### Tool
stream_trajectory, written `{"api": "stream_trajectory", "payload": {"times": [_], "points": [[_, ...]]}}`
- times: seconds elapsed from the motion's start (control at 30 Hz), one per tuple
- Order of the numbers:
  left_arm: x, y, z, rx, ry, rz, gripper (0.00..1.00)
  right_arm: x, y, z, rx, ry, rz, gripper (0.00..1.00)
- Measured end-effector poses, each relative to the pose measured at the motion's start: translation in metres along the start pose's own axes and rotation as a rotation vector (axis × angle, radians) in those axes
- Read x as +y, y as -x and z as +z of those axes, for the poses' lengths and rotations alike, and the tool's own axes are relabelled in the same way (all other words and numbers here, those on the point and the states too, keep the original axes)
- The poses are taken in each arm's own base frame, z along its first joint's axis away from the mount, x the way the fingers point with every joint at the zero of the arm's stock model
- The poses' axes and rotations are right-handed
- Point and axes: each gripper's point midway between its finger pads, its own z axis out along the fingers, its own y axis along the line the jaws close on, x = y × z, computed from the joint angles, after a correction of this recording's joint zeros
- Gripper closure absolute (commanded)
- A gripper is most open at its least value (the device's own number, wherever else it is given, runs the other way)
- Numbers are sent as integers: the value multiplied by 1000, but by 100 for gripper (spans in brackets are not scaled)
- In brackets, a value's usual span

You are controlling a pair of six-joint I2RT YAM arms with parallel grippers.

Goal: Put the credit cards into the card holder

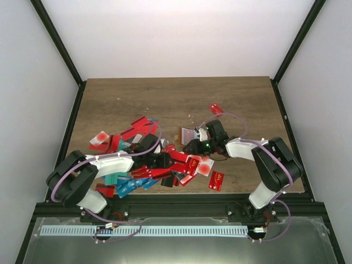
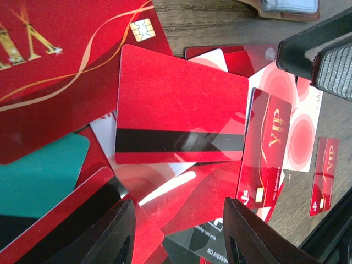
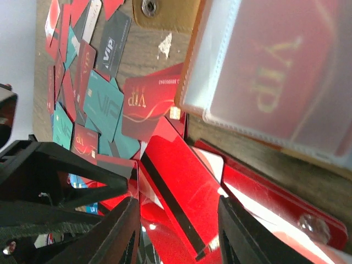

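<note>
Our left claw (image 2: pixel 179 201) hovers, fingers apart and gripping nothing, over a red card with a black stripe (image 2: pixel 181 99); our right claw (image 3: pixel 177 201), likewise spread and empty as far as we can see, sits just beside the card holder (image 3: pixel 168 16), which lies open on the tabletop (image 1: pixel 165 99) with a VIP card (image 3: pixel 275 77) behind its clear pocket (image 3: pixel 217 60). More credit cards (image 1: pixel 144 127) sprawl left of the holder. We would pinch the striped card by its long edges, lift it clear of its neighbours, and feed it squarely into a free pocket.
</note>
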Motion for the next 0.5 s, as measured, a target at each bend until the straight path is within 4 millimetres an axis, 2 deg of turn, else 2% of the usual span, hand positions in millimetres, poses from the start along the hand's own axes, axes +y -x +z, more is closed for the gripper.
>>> {"api": "stream_trajectory", "payload": {"times": [0.13,0.37,0.5], "points": [[-2,1,10,7,-29,-24,54,-1,6,6,-2,6,-23,59],[-7,6,16,-11,-61,-31,54,-10,-6,22,44,-12,-42,60],[-8,8,17,-17,-65,-30,54,-3,-8,27,49,-7,-78,60]]}}
